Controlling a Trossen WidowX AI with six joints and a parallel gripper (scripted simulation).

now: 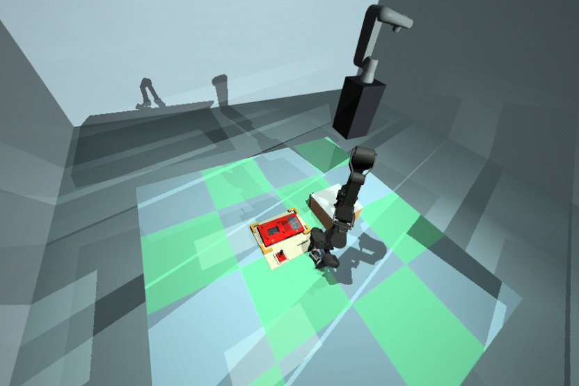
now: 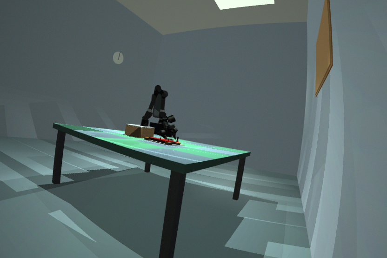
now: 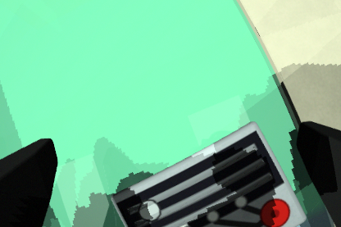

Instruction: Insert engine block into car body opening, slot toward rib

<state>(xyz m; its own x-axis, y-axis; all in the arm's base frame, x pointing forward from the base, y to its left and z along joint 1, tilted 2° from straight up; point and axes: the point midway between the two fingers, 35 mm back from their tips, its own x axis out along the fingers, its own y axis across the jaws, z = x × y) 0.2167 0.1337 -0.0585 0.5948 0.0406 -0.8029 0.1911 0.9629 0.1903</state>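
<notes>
Showing only in the wrist view, seemingly: the engine block's (image 3: 205, 188) slots
</notes>
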